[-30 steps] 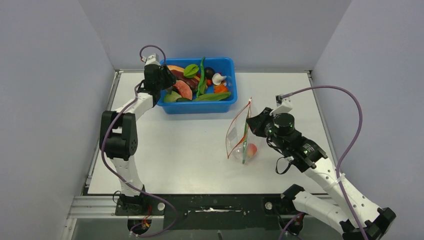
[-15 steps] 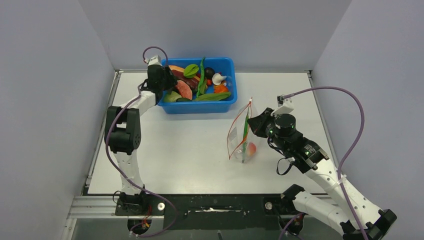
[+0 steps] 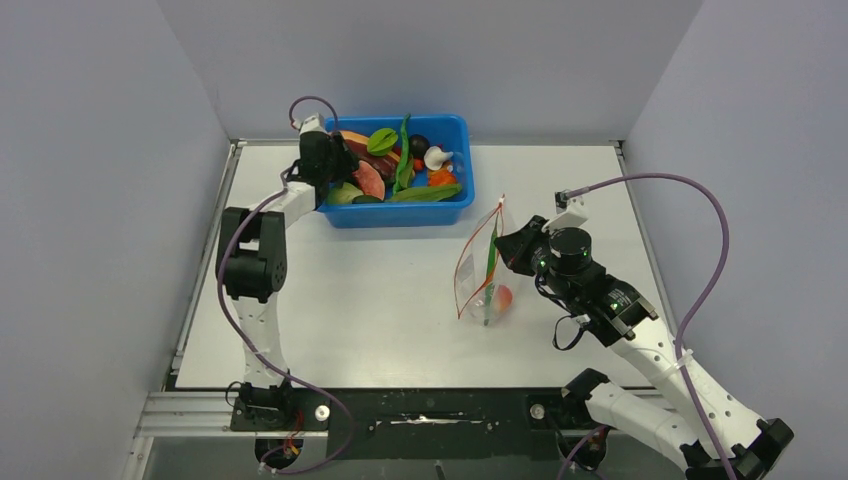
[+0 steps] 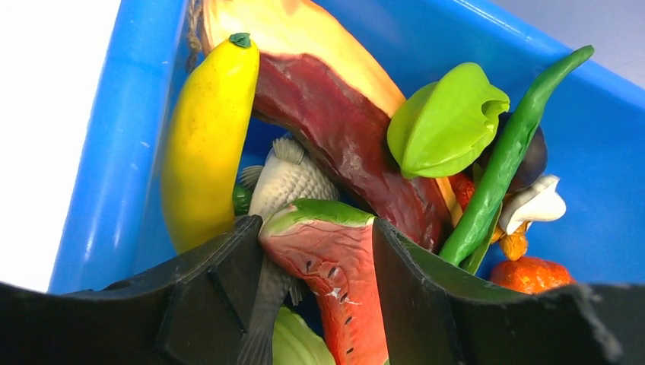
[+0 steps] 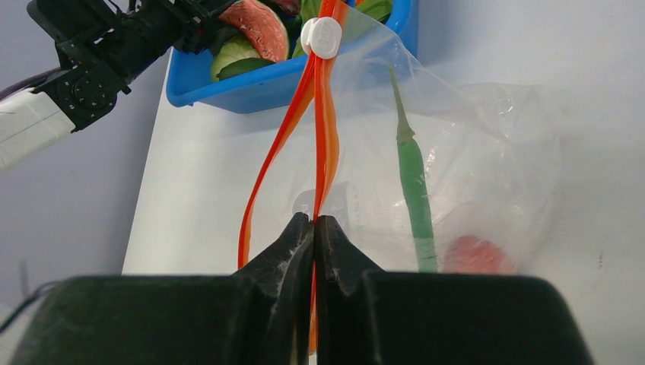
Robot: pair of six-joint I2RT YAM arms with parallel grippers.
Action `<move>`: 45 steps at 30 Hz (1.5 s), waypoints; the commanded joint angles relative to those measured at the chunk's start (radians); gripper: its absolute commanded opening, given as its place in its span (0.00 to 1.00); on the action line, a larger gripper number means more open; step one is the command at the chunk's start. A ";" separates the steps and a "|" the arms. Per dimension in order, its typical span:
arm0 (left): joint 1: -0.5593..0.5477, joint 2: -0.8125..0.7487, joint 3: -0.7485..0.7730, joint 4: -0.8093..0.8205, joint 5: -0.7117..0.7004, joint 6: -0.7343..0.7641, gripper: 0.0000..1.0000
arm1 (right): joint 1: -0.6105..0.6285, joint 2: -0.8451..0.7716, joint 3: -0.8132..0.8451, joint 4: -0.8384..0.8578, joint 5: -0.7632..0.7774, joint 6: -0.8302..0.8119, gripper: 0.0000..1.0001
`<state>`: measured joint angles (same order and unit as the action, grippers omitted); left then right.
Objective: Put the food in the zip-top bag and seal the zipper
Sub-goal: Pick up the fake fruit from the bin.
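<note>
My left gripper [image 4: 316, 228] is down in the blue tub [image 4: 99, 190] among the food, open, its fingers either side of a red slice with a green rind [image 4: 335, 281]. Around it lie a yellow banana [image 4: 205, 144], a grey fish [image 4: 285, 179], a dark red slab of cured meat and a long green pod [image 4: 502, 160]. My right gripper [image 5: 314, 220] is shut on the red-orange zipper [image 5: 327, 129], holding the clear zip-top bag [image 5: 471, 152] upright with its mouth gaping. A green pod [image 5: 411, 182] and a red fruit [image 5: 475, 255] sit inside. The white slider [image 5: 322, 36] is at the far end.
The blue tub [image 3: 400, 213] stands at the back of the white table, left of centre, the bag [image 3: 478, 275] to its front right. Grey walls close in both sides and the back. A purple cable [image 3: 690, 230] loops above the right arm.
My left gripper has pushed further down into the tub and its jaws have widened around the red slice. The right arm and bag have barely moved.
</note>
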<state>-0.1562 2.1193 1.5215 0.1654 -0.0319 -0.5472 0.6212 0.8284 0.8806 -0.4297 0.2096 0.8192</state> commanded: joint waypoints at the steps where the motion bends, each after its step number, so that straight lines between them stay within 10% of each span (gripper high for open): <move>1: 0.006 0.017 0.046 0.086 0.039 -0.040 0.53 | -0.006 -0.004 0.024 0.031 0.027 0.002 0.00; 29: 0.004 -0.036 -0.021 0.175 0.104 -0.028 0.00 | -0.006 0.001 0.011 0.048 0.024 0.013 0.00; 45: 0.005 -0.177 -0.134 0.298 0.157 -0.021 0.00 | -0.006 -0.021 0.049 -0.008 0.065 -0.013 0.00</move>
<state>-0.1551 2.0525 1.4040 0.3511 0.1024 -0.5846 0.6212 0.8280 0.8806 -0.4412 0.2337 0.8215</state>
